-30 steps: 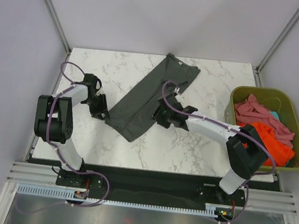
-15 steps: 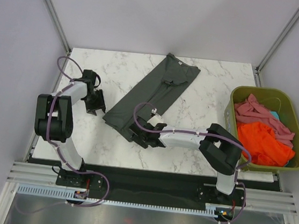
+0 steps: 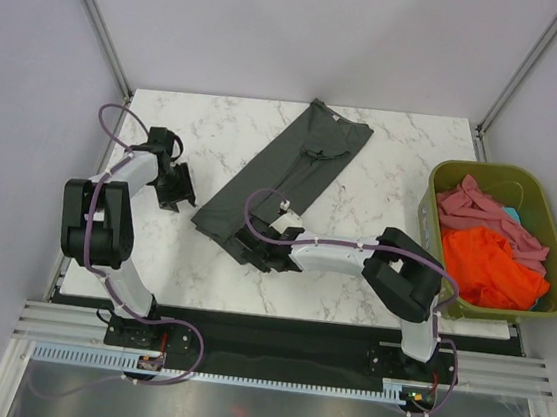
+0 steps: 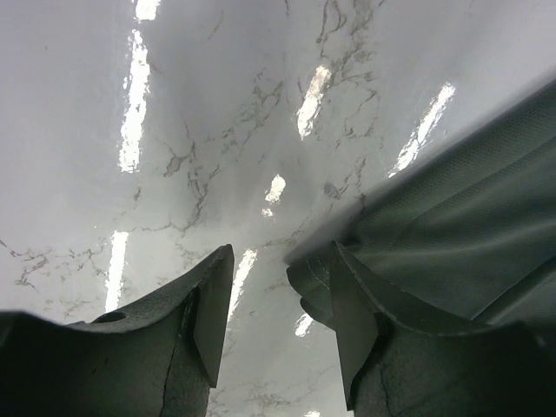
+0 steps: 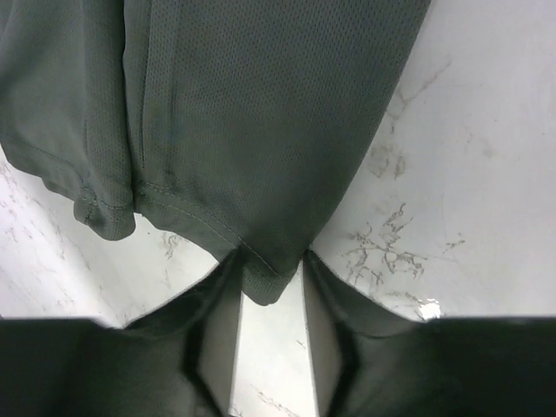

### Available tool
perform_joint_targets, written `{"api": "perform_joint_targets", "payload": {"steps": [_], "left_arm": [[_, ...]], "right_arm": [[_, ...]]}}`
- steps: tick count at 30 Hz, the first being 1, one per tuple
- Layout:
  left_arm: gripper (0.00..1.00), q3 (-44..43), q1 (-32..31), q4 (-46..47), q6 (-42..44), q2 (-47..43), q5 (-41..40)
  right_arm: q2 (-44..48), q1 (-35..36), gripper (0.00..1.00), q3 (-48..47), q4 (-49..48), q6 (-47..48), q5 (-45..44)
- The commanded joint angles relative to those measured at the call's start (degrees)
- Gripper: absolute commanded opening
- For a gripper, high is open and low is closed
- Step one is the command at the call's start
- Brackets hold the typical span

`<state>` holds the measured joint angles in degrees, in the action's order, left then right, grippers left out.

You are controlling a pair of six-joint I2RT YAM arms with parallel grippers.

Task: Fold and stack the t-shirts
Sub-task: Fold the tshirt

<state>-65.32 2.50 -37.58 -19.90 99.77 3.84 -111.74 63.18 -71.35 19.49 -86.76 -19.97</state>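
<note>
Right gripper point(image 5: 269, 271) stands part-open, its fingers astride the near hem corner of the charcoal t-shirt point(image 5: 261, 122), with bare marble showing between them and no pinch visible. That tee, a fine mesh knit folded into a long strip, lies diagonally on the veined white marble table point(image 3: 382, 271). Left gripper point(image 4: 280, 261), open and empty, sits just left of its near edge. At the right, an olive bin point(image 3: 484, 170) holds a crumpled orange tee point(image 3: 488, 265) and pink tee point(image 3: 478, 205).
</note>
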Motion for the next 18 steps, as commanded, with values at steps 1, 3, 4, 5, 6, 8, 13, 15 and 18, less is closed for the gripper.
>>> {"api": "perform_joint_targets", "payload": {"steps": [1,3,4,5,6,8,13,15,18], "left_arm": [[0.56,-2.18,-0.04,0.23,0.03,-2.29,4.33],[0.56,-2.18,-0.04,0.23,0.82,-2.73,8.02],[0.56,-1.92,-0.13,0.23,0.92,-3.08,8.55],[0.56,-1.05,-0.13,0.23,0.83,-4.91,9.25],[0.56,-0.52,-0.56,0.23,0.31,-6.06,9.43],[0.57,1.58,-0.92,0.58,-0.75,-9.22,13.79],[0.57,4.58,-7.77,0.41,-1.46,-15.12,16.38],[0.57,7.04,-9.52,0.49,-2.76,-18.97,16.99],[0.57,11.26,-15.41,0.67,-5.66,-22.33,16.21]], "right_arm": [[-0.94,0.02,0.37,-0.55,1.52,0.27,-0.34],[0.29,-0.51,0.06,0.42,2.92,2.20,-0.25],[0.99,-1.03,0.00,1.29,3.97,2.99,0.10],[2.48,-1.21,0.00,1.91,5.03,3.70,0.36],[3.54,-1.39,0.00,3.31,6.86,5.88,0.45],[6.95,-1.48,0.00,5.25,8.81,8.09,0.28],[15.49,-1.39,0.00,17.37,14.00,11.69,-0.25],[20.76,-1.39,0.00,21.24,15.40,12.66,0.19],[29.10,-1.30,0.00,28.44,17.24,13.72,1.15]]}}
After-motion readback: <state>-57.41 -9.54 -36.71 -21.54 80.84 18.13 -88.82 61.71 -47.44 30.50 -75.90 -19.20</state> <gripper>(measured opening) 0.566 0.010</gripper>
